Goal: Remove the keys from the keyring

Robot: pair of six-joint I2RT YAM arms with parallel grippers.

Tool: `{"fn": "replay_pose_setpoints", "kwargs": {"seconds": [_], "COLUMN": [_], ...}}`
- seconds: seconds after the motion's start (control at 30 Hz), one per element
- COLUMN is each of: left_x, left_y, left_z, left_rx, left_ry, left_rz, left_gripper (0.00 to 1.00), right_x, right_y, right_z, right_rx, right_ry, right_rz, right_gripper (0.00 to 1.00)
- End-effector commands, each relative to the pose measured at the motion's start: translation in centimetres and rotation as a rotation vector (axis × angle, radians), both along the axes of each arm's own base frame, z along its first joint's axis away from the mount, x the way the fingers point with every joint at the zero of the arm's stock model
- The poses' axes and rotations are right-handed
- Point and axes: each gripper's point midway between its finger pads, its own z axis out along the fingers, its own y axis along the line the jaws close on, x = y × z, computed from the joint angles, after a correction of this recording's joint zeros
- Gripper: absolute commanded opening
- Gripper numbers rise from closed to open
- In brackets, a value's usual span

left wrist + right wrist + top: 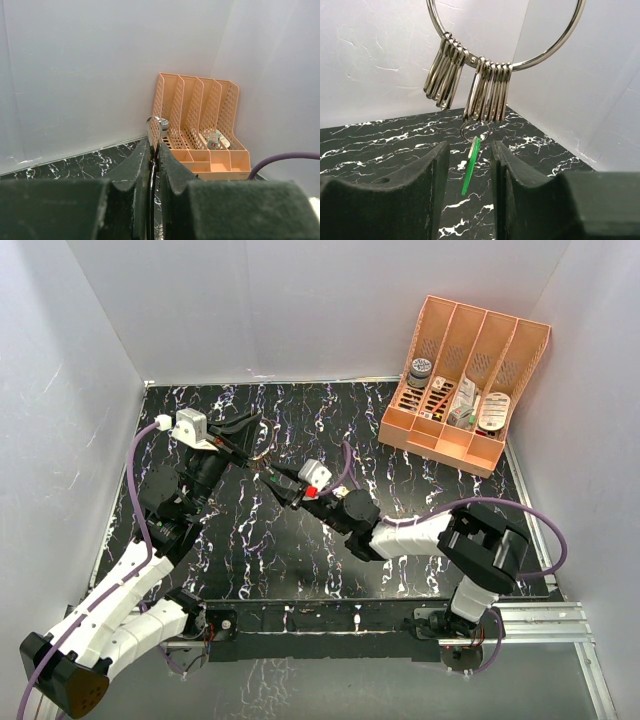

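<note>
Left gripper (pixel 154 148) clamped on keyring (pixel 520 64), ring hanging above table (pixel 380 145). Green key (pixel 470 167) dangles between right gripper (pixel 469 150) jaws, half spread, no contact. Centre on plastic head, pinch squarely, pull gently down; avoid metal clips (pixel 487 92).

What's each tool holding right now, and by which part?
Left tool is shut on the keyring, gripping its wire rim. Right tool holds nothing: its open jaws flank the hanging green key without touching.
</note>
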Motion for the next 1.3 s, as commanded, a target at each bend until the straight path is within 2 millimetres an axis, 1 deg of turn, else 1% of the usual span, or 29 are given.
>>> {"fn": "replay_pose_setpoints", "kwargs": {"seconds": [0.0,0.17,0.23,0.33,0.4,0.43,0.53,0.6,0.67,0.7,0.73,0.77,0.83,0.87,0.9,0.93,1.0,1.03,1.07,1.13,1.23,1.27], "left_x": [-1.2,-1.3,-1.4,-1.3,-1.1,-0.9,-0.1,0.5,1.0,1.3,1.5,1.8,2.2,2.4,2.4,2.5,2.4,2.3,2.2,1.9,1.6,1.4], "left_y": [0.1,0.2,0.2,0.3,0.4,0.6,1.4,2.2,3.1,3.5,3.9,4.3,4.8,5.0,5.1,5.0,4.3,3.7,3.1,2.1,1.0,0.7], "left_z": [2.4,2.4,2.5,2.4,2.1,1.9,1.2,0.8,0.3,-0.1,-0.4,-0.8,-1.6,-1.9,-2.2,-2.3,-2.4,-2.5,-2.4,-2.4,-2.7,-2.8], "left_rx": [-0.054,-0.059,-0.059,-0.058,-0.053,-0.050,-0.049,-0.047,-0.026,-0.011,0.005,0.018,0.046,0.060,0.067,0.076,0.102,0.119,0.133,0.148,0.153,0.153], "left_ry": [-0.071,-0.071,-0.073,-0.070,-0.058,-0.051,-0.018,0.004,0.028,0.040,0.051,0.064,0.084,0.092,0.097,0.095,0.080,0.069,0.057,0.031,0.002,-0.010], "left_rz": [-0.028,-0.032,-0.033,-0.028,-0.012,-0.001,0.062,0.116,0.176,0.203,0.229,0.256,0.294,0.310,0.316,0.313,0.279,0.250,0.220,0.166,0.107,0.089], "left_gripper": [0.00,0.00,0.00,0.00,0.00,0.00,0.00,0.11,0.24,0.30,0.34,0.37,0.40,0.41,0.41,0.41,0.41,0.41,0.41,0.41,0.40,0.40], "right_x": [0.4,0.7,0.8,0.9,0.9,0.8,0.9,1.0,1.1,1.2,1.2,1.2,0.8,0.8,0.7,0.7,0.4,0.0,-0.2,-0.8,-1.7,-2.1], "right_y": [0.1,0.4,0.4,0.2,-0.1,-0.3,-0.8,-1.5,-2.1,-2.3,-2.5,-2.8,-3.5,-3.8,-4.1,-4.3,-4.4,-4.5,-4.5,-4.7,-5.1,-5.1], "right_z": [2.9,2.8,2.9,3.0,3.2,3.5,3.3,3.1,2.6,2.1,2.1,1.9,2.6,2.5,3.0,3.0,3.6,2.9,3.3,4.3,6.7,7.8], "right_rx": [0.078,0.079,0.084,0.095,0.103,0.106,0.070,0.030,-0.039,-0.086,-0.122,-0.167,-0.222,-0.262,-0.286,-0.335,-0.432,-0.528,-0.579,-0.660,-0.704,-0.703], "right_ry": [-0.049,-0.045,-0.044,-0.039,-0.038,-0.039,-0.037,-0.032,-0.017,-0.001,0.010,0.024,0.031,0.037,0.040,0.041,0.037,0.039,0.035,0.025,-0.010,-0.028], "right_rz": [-0.030,-0.037,-0.040,-0.053,-0.063,-0.067,-0.096,-0.126,-0.153,-0.165,-0.172,-0.175,-0.178,-0.182,-0.186,-0.188,-0.170,-0.150,-0.133,-0.107,-0.093,-0.089], "right_gripper": [0.35,0.34,0.31,0.15,0.01,0.00,0.00,0.00,0.00,0.00,0.00,0.00,0.00,0.00,0.00,0.00,0.00,0.00,0.00,0.00,0.00,0.00]}}
